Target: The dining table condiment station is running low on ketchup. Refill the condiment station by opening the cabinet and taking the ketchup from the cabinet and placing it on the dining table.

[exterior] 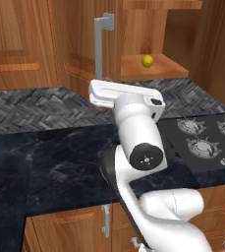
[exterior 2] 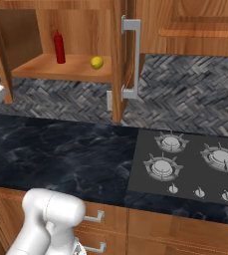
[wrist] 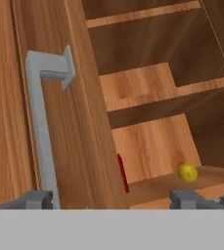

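- the cabinet (exterior 2: pixel 70 35) stands open; its door (exterior 2: pixel 119 55) is swung out edge-on toward the robot in the right base view, with the long silver handle (exterior 2: pixel 132 57) on its right face.
- the ketchup (exterior 2: pixel 59 47) stands upright on the lowest shelf (exterior 2: pixel 60 67) inside the cabinet, toward the back and left of a small yellow lemon (exterior 2: pixel 96 62) that lies nearer the shelf's front edge; the two are apart.
- in the hand view the ketchup (wrist: pixel 123 173) shows as a thin red strip, mostly hidden behind the door's edge, and the lemon (wrist: pixel 187 172) lies to its right on the same shelf; two more shelves rise above, both bare as far as can be seen.
- the gripper (wrist: pixel 111 199) is released: its two finger tips (wrist: pixel 35 199) stand wide apart at the bottom of the hand view, one beside the foot of the handle (wrist: pixel 41 132), the other below the lemon. nothing is between them; whether the near tip touches the handle cannot be told.
- in the left base view the arm (exterior: pixel 138 142) reaches forward over the black counter (exterior: pixel 60 162), its hand level with the bottom of the handle (exterior: pixel 100 44); the lemon (exterior: pixel 147 60) shows on the shelf to the right.
- a gas hob (exterior 2: pixel 185 167) is set into the counter at right, below the herringbone backsplash (exterior 2: pixel 185 89).
- low drawers with short handles (exterior 2: pixel 93 216) run under the counter's near edge.
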Tool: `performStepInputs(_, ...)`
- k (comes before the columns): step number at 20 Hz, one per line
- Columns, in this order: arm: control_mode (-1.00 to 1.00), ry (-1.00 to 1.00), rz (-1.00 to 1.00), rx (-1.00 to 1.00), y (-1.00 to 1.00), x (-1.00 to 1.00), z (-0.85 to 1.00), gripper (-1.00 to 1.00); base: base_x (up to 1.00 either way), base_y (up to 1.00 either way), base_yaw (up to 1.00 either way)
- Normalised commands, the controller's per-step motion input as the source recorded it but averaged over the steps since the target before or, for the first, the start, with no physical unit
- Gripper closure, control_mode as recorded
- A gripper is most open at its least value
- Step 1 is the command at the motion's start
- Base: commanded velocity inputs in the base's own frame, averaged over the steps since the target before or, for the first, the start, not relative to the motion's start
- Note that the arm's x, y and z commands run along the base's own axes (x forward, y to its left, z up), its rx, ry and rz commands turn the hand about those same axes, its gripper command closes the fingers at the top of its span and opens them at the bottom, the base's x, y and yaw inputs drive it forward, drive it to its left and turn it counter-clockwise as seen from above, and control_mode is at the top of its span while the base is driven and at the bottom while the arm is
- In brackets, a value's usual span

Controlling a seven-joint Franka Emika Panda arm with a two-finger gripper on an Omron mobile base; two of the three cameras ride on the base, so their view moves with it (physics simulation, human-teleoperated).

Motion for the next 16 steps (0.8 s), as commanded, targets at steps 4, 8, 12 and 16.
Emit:
performStepInputs(4, -1.0, -0.01, 0.14, 0.38, -1.0, -0.23, 0.0, -1.0, 0.0, 0.0, 0.0)
performStepInputs(8, -1.0, 0.0, 0.26, 0.42, -0.95, 0.03, -0.03, -1.0, 0.0, 0.0, 0.0)
performStepInputs(12, -1.0, 0.0, 0.34, 0.43, -0.45, 0.46, -0.13, -1.0, 0.0, 0.0, 0.0)
performStepInputs(16, -1.0, 0.04, 0.34, 0.44, -0.05, 0.8, -0.14, -1.0, 0.0, 0.0, 0.0)
